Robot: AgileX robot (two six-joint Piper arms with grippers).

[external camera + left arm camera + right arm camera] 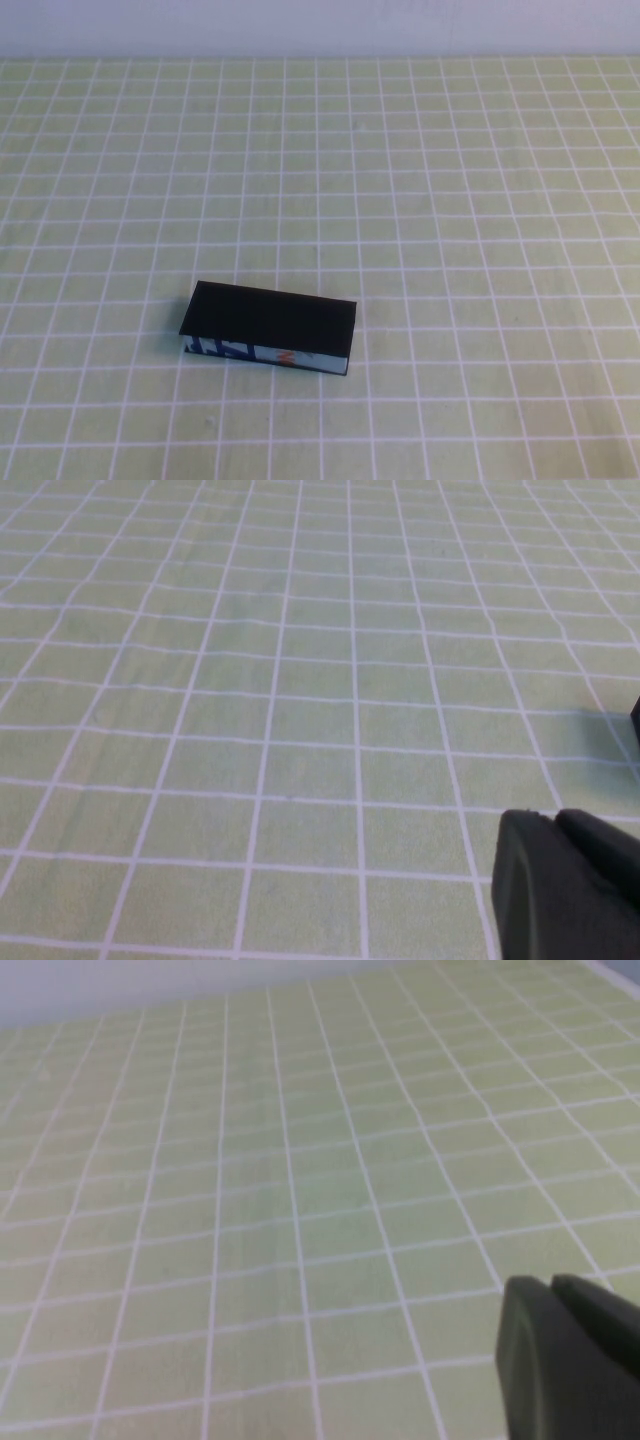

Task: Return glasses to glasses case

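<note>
I see the green checked tablecloth [450, 180] filling the table, and on it the glasses case [270, 322] lies closed and flat toward the near edge, left of centre, its printed side facing me. Of my left gripper [565, 885] and right gripper [565, 1355], only a dark corner shows in each wrist view above bare cloth, and both are shut.

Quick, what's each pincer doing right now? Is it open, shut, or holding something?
Left pincer: above bare green checked cloth, holding nothing visible; it is shut.
Right pincer: the same.
</note>
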